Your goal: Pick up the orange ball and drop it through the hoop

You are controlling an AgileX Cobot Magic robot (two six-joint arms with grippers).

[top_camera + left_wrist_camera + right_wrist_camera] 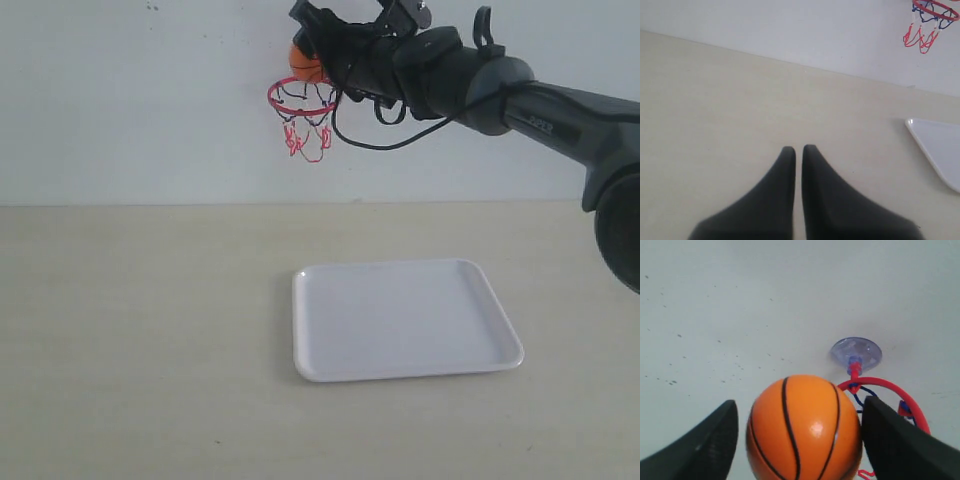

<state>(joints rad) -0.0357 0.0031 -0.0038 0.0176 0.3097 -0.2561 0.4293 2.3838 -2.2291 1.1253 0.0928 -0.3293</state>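
The right gripper (pixel 800 407) is hanging just above the small toy hoop with a red ring (pixel 300 96), and the small orange ball with black seams (pixel 802 432) is sitting between its fingers. One finger (pixel 892 440) is touching the ball. A sliver of white wall (pixel 790 300) is showing beside the other, so I cannot tell whether it is gripping. The left gripper (pixel 798 149) is hovering over the beige counter (pixel 140 330), nearly closed and empty.

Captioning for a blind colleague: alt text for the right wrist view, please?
The orange ball sits between the dark fingers of the right pincer, close to the hoop, whose clear suction cup sticks to a pale wall.
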